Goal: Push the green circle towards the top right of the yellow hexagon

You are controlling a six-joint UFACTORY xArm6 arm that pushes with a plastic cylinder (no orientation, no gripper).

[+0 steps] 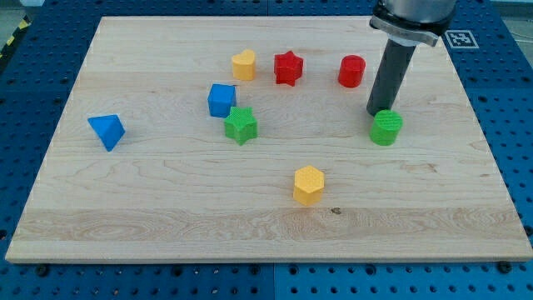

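The green circle [386, 127] lies on the wooden board at the view's right. The yellow hexagon [307, 184] lies lower, near the board's middle, to the lower left of the green circle. My tip [376, 112] stands just above and slightly left of the green circle, touching or nearly touching its upper edge. The dark rod rises from there to the arm at the view's top right.
A green star [241, 125] and a blue cube [221, 99] sit left of centre. A yellow block [243, 64], a red star [288, 67] and a red cylinder [351, 72] line the upper part. A blue triangle [107, 130] lies at the left. The board's right edge [491, 167] is well to the right of the circle.
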